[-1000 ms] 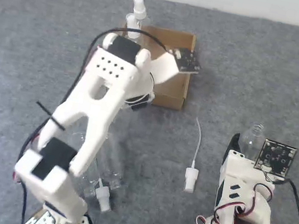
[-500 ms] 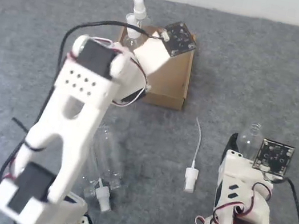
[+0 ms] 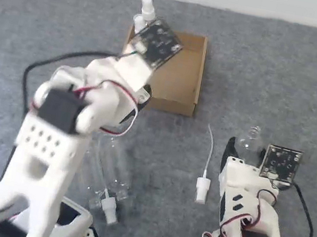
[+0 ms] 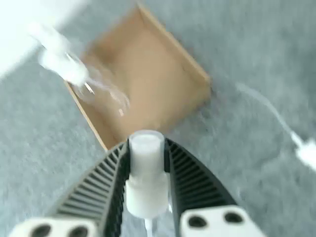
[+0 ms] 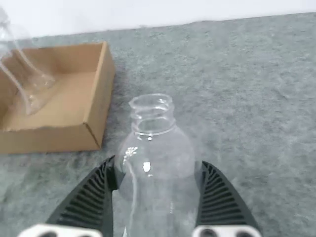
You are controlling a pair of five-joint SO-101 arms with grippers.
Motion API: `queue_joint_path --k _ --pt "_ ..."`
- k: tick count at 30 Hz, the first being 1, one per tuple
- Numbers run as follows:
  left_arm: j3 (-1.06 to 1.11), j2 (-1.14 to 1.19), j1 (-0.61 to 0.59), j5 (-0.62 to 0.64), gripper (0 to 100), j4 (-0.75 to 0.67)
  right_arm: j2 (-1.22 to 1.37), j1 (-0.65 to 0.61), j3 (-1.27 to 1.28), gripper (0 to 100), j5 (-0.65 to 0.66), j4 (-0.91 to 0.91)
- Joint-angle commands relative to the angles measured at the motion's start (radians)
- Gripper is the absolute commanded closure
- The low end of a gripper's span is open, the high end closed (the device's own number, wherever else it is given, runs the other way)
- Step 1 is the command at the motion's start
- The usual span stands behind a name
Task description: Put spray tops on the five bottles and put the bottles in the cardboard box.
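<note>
My left gripper (image 4: pixel 145 143) is shut on a white spray top (image 4: pixel 145 177), held above the carpet short of the cardboard box (image 4: pixel 153 79). Two clear bottles with tops (image 4: pixel 69 71) lean at the box's far corner (image 3: pixel 144 13). My right gripper (image 5: pixel 157 170) is shut on an upright clear bottle (image 5: pixel 154 143) whose neck is open; it stands right of the box (image 3: pixel 179 85). A loose spray top (image 3: pixel 202 188) with its long tube lies on the carpet just left of that bottle (image 3: pixel 254 140).
Two more clear bottles (image 3: pixel 107 168) lie on the carpet under the left arm (image 3: pixel 81 105), a loose white spray top (image 3: pixel 108 206) beside them. Grey carpet covers the table, with open room to the far right and far left.
The left arm has raised and turned its gripper, with hardly any move sideways. The right arm with its bottle has shifted slightly left.
</note>
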Motion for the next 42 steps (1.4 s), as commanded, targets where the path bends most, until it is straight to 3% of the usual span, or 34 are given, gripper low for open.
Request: queue_joint_path --k 1,16,21,25,35,42 --pt "0.054 -0.146 0.002 0.072 99 -0.107 -0.01 -0.048 0.002 94.0 -0.011 -0.048" --pt "0.268 -0.427 0.002 0.23 99 -0.376 -0.01 -0.153 0.044 94.1 -0.009 -0.094" --pt "0.291 -0.457 0.002 0.295 99 -0.443 -0.01 -0.156 0.092 99.7 0.083 -0.163" --pt "0.289 -0.479 0.002 0.365 99 -0.47 -0.012 -0.163 0.097 99.3 0.081 -0.176" --pt "0.305 -0.565 -0.005 0.482 99 -0.505 -0.012 -0.318 0.1 99.3 0.089 -0.228" --pt "0.429 -0.692 -0.006 0.503 99 -0.637 -0.012 -0.469 0.135 99.3 0.091 -0.305"
